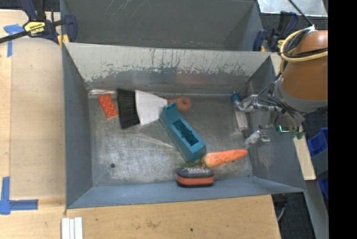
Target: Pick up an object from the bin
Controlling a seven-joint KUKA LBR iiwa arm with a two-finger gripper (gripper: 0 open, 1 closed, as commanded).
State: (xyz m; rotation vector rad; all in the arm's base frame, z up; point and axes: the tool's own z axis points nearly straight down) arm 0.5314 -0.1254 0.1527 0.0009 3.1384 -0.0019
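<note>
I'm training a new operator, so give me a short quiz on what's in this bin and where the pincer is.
1. True or false: the pincer is shut on the carrot.
2. The box in the middle is: A green, B blue, C yellow.
3. Fill in: the pincer hangs at the bin's ____ side in the view.
Key: 1 false, it is open and apart from the carrot; 2 B; 3 right.

Bare floor [120,157] front-left, blue box [182,133], carrot [225,157], brush [134,109] crowding centre
</note>
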